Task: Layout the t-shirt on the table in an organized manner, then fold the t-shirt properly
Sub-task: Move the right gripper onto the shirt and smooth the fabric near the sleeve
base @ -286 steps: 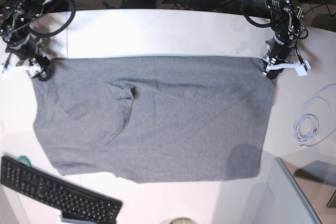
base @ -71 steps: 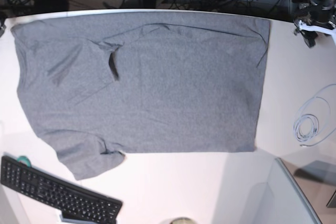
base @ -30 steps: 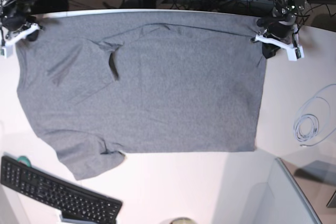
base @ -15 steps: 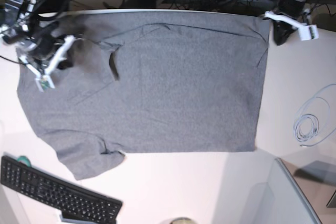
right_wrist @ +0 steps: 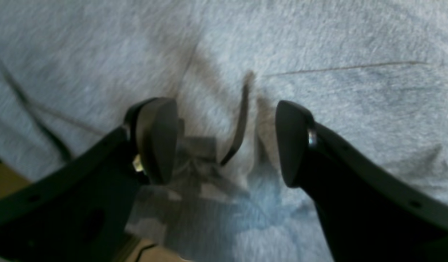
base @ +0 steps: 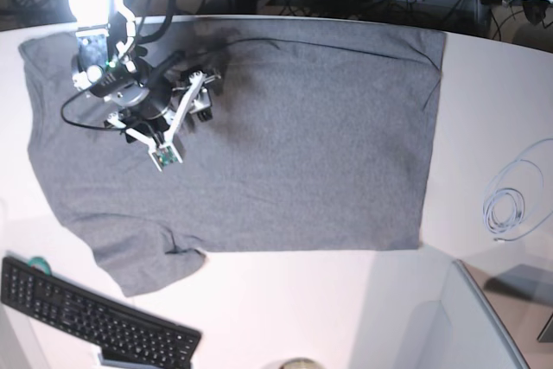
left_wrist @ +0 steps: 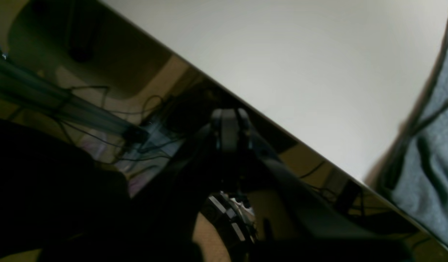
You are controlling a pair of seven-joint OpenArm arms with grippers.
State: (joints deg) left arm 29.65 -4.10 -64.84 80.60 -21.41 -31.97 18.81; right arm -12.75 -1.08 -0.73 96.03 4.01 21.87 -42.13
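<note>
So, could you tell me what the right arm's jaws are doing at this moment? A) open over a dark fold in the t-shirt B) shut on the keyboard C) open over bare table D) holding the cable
A: in the right wrist view the right gripper has its jaws spread apart above a dark crease in the grey t-shirt, gripping nothing, and the base view shows it over the shirt.
</note>
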